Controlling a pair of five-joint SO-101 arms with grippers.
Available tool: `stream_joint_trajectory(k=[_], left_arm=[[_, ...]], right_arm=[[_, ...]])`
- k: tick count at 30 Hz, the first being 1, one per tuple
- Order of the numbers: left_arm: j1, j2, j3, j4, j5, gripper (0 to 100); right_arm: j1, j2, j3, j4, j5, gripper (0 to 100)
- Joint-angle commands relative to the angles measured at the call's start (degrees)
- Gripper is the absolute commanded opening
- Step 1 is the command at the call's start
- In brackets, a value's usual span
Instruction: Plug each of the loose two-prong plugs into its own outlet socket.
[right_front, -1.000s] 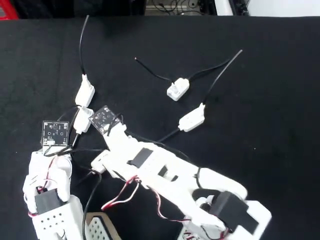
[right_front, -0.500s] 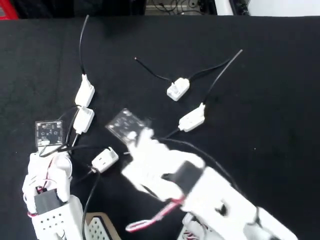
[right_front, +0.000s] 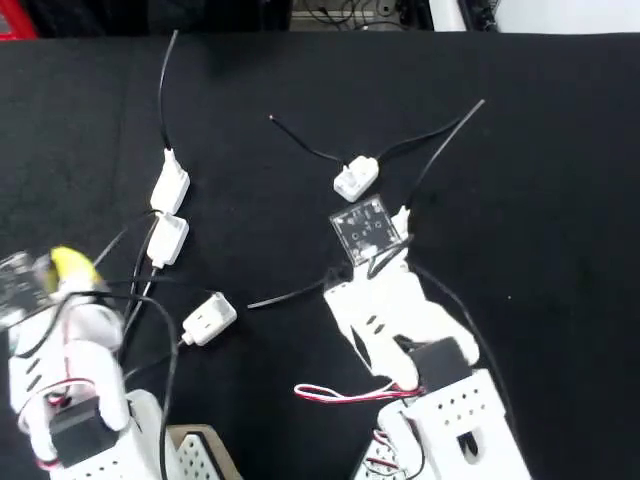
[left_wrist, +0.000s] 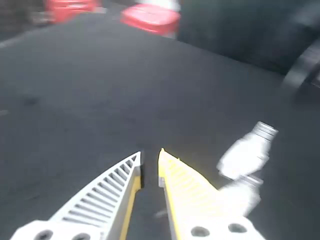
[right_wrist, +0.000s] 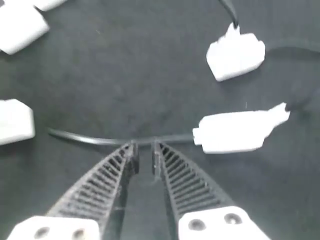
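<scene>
Near the centre of the high view, the right gripper (right_wrist: 142, 147) hung over a thin black cable (right_wrist: 90, 140), its jaws almost closed on nothing. The long white plastic plug (right_wrist: 235, 131) lay just beside it, and the blocky white outlet socket (right_front: 355, 178) a little higher in the frame. At the lower left, the left gripper (left_wrist: 150, 157) was also nearly closed and empty. We judged the right jaws should open first, then grip the plug's body, not the cable.

The two-prong plug (right_wrist: 235, 132) and the outlet socket (right_wrist: 235, 54) are showing white, with a black cord (right_wrist: 90, 139), against the black table (right_front: 560, 200). Over that table, the left gripper (left_wrist: 150, 159) is showing one yellow ribbed finger (left_wrist: 190, 195) and one white ribbed finger (left_wrist: 100, 197).
</scene>
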Motion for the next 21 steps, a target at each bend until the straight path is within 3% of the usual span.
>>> stream_joint_trajectory(k=[1, 8, 13, 18, 21], left_arm=[[16.2, -0.2, 1.7, 0.3, -1.8, 7], [30.4, -0.2, 13.0, -0.3, -2.1, 7], [30.7, -0.2, 18.8, 0.2, -2.2, 7], [31.6, -0.1, 21.6, 4.0, -2.2, 7], [33.5, -0.1, 21.8, 5.2, -2.2, 7]], right_arm=[[4.7, -7.0, 9.2, -6.3, 1.0, 5.3], [6.4, -24.2, 22.8, -6.4, 0.9, 5.5], [6.7, -34.7, 22.3, 5.2, 0.5, 5.4], [6.7, -33.6, 22.2, 20.0, 0.9, 5.4], [7.6, -33.9, 22.2, 18.9, 0.9, 5.4]])
